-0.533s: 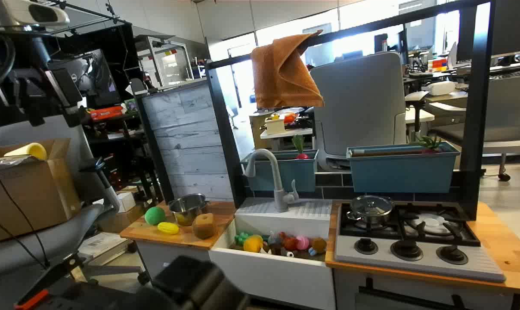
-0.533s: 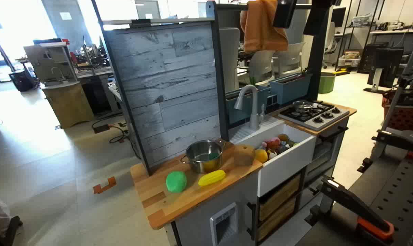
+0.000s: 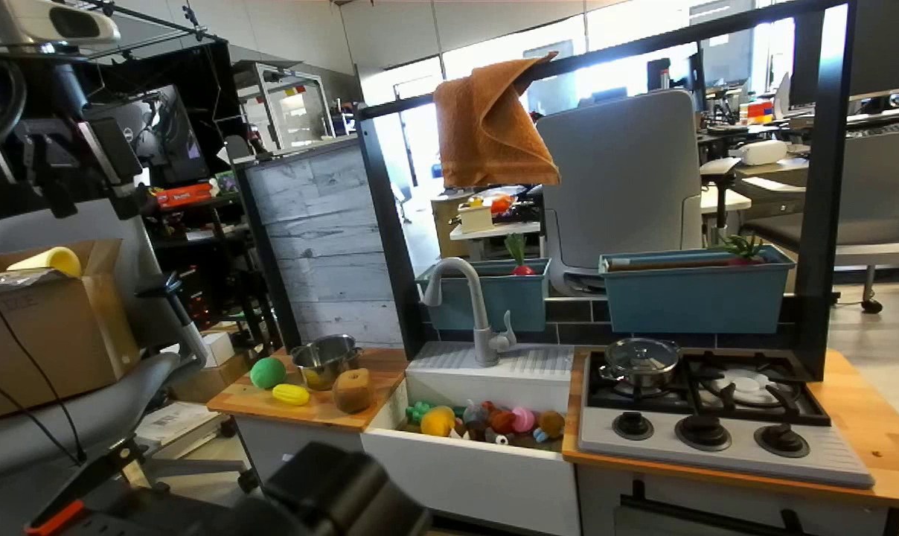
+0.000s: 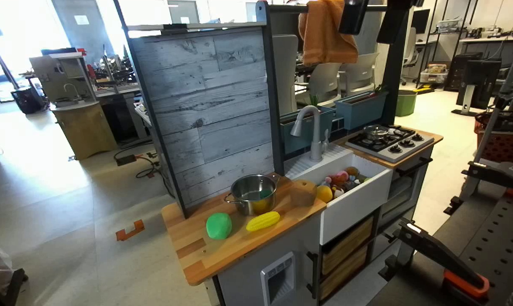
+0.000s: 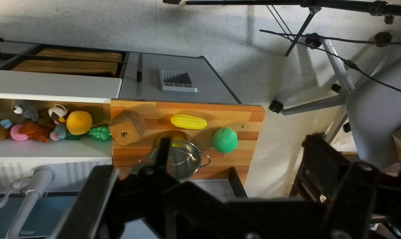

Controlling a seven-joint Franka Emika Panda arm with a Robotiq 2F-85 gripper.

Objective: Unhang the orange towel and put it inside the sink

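Observation:
The orange towel (image 3: 487,138) hangs over the black bar at the top of the toy kitchen in both exterior views (image 4: 324,38). It is out of view in the wrist view. The white sink (image 3: 479,476) sits below, also visible in an exterior view (image 4: 358,204) and the wrist view (image 5: 51,84). It holds several soft toys. My gripper (image 3: 55,179) is at upper left in an exterior view, apart from the towel. In an exterior view, its fingers (image 4: 370,36) overlap the towel's right edge in the picture. The wrist view (image 5: 227,189) shows them wide apart with nothing between.
A grey faucet (image 3: 479,313) rises behind the sink. The left counter holds a steel pot (image 4: 254,195), a green ball (image 4: 218,225), a yellow corn (image 4: 263,221) and a brown bread-like block (image 4: 303,192). Blue planters (image 3: 695,294) stand under the bar. A stove (image 3: 702,417) is at right.

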